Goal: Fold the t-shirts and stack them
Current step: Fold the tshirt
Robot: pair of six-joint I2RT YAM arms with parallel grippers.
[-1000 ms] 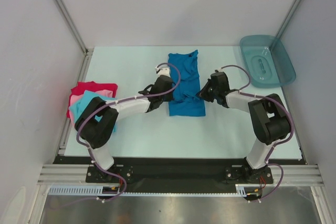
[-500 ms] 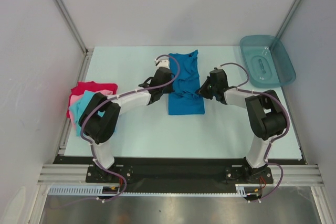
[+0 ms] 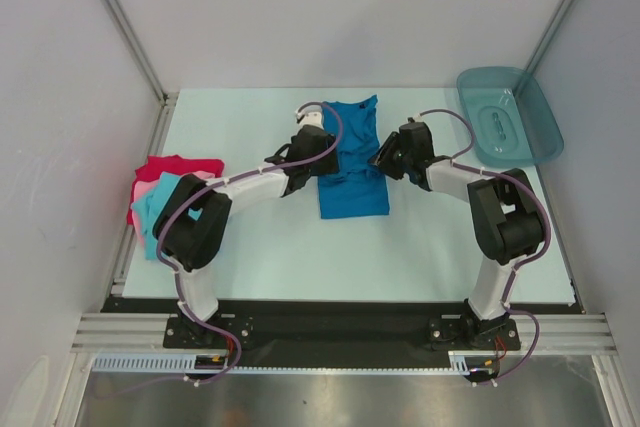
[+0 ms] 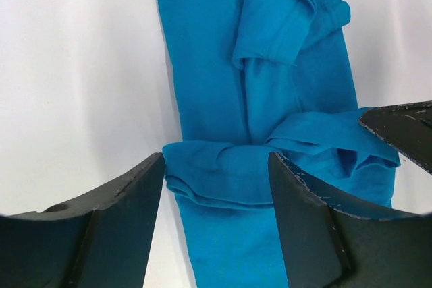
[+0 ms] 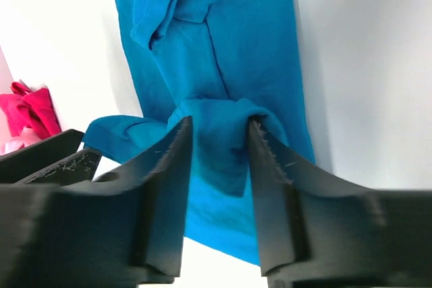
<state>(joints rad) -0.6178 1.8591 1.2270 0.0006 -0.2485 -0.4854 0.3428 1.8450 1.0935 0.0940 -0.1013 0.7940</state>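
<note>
A medium blue t-shirt (image 3: 351, 162) lies lengthwise in the middle of the table, folded narrow, with a bunched cross-fold (image 4: 223, 177) at its middle. My left gripper (image 3: 320, 154) is at the shirt's left edge. In the left wrist view this gripper (image 4: 216, 166) stands open wide, the fold lying loose between its fingers. My right gripper (image 3: 384, 159) is at the right edge. In the right wrist view that gripper (image 5: 217, 129) is open a little around a hump of blue cloth (image 5: 223, 139). Red (image 3: 175, 167), pink (image 3: 160, 189) and light turquoise (image 3: 152, 209) t-shirts are piled at the table's left edge.
A teal translucent plastic tray (image 3: 538, 117) sits at the far right corner. Grey walls and metal frame posts close in the table on the left, back and right. The red shirt (image 5: 30, 109) and the left gripper's finger (image 5: 40, 156) show in the right wrist view.
Both grippers moved toward the far side with the blue shirt's fold pinched, then opened. The fold now lies across the shirt's middle, released.
</note>
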